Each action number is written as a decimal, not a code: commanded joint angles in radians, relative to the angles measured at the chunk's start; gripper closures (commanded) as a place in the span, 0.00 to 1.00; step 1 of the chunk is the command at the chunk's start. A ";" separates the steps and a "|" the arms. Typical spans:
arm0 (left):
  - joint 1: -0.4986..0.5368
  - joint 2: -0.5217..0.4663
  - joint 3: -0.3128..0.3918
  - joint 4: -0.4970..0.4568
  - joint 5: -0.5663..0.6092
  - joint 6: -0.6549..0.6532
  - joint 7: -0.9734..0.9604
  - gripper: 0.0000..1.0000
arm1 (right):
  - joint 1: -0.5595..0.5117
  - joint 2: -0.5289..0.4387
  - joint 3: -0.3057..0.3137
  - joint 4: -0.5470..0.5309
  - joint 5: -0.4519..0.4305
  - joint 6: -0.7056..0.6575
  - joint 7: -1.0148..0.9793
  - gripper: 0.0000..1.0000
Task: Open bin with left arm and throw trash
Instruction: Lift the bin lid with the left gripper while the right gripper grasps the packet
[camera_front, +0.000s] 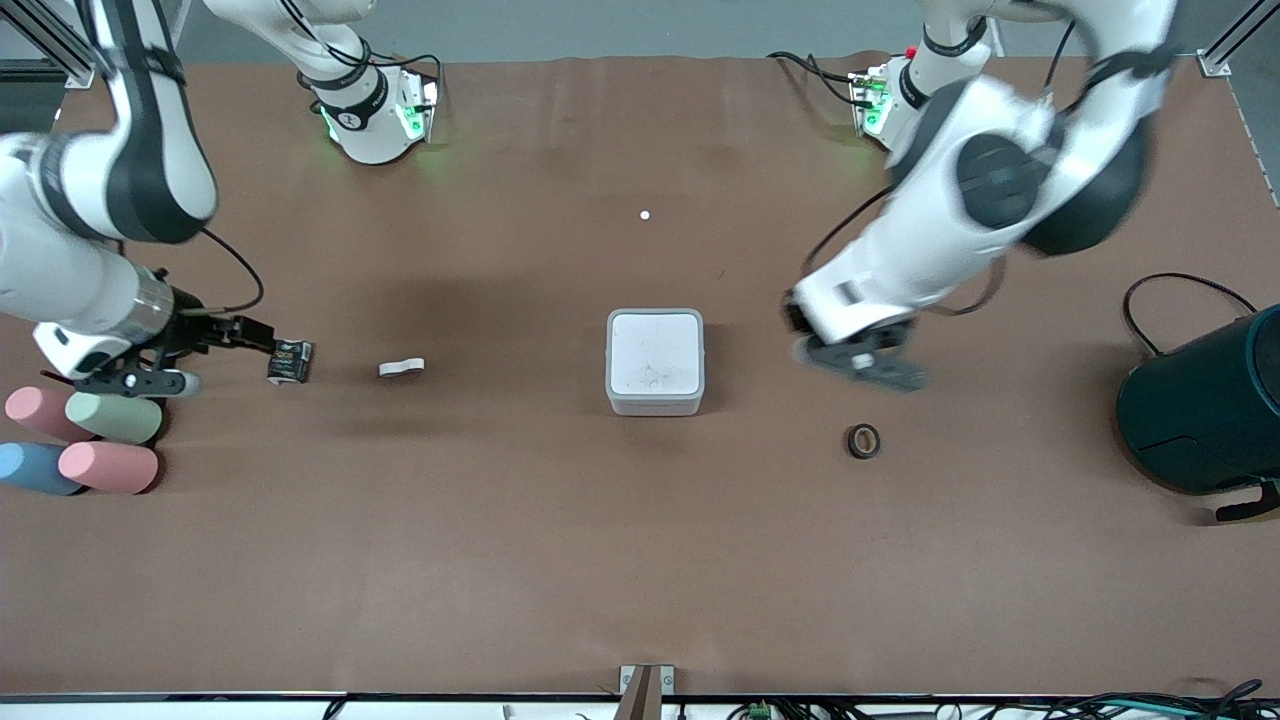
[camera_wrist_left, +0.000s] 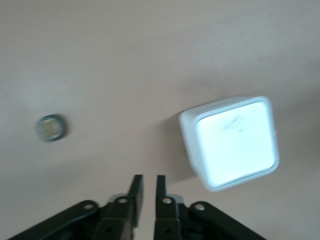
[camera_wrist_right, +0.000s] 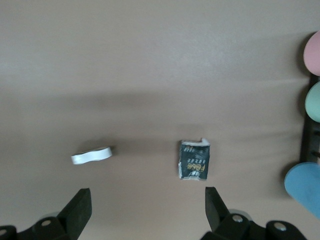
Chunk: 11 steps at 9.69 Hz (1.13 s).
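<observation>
— Brown covering runs over the whole table (camera_front: 560, 560), and we take the two white arms as the biggest things on it. Which is ours?

— We follow the left arm (camera_front: 960, 220) down from its base with the red knob; it bends over the table between the bin and the dark teal round container (camera_front: 1205, 410). We see the left gripper (camera_front: 860, 362) hanging over bare table just beside the bin, toward the left arm's end. In the left wrist view its fingers (camera_wrist_left: 136, 187) stand pressed nearly together with only a thin slit between them — nothing pinched.

— And the other arm?

— We find the right gripper (camera_front: 262, 342) high at the right arm's end of the table, over the spot beside the black wrapper (camera_front: 290, 362). Its fingers (camera_wrist_right: 80, 210) are spread wide, and they touch nothing.

— Next down in size?

— We count four pastel cylinders (camera_front: 85, 440) — pink, green, blue, pink — lying close under the right arm.

— Where is the bin?

— We see the bin (camera_front: 655, 362) near the middle of the table, white-grey, square, with its flat lid shut.

— And the trash?

— We have the black wrapper on the table, the white paper strip (camera_front: 401, 368) between it and the bin, and the dark tape ring (camera_front: 864, 441) toward the left arm's end, nearer the front camera than the left gripper. Smallest of all, we note a white dot (camera_front: 645, 215) farther from the camera than the bin.
</observation>
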 joint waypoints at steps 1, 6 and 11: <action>-0.114 0.130 0.007 0.036 0.026 0.195 -0.107 1.00 | -0.061 0.006 0.008 -0.142 -0.010 0.160 -0.068 0.00; -0.195 0.282 0.006 0.034 0.212 0.378 -0.293 1.00 | -0.087 0.203 0.008 -0.152 -0.010 0.300 -0.069 0.00; -0.177 0.293 0.006 0.025 0.214 0.307 -0.356 1.00 | -0.097 0.287 0.008 -0.166 -0.010 0.283 -0.072 0.16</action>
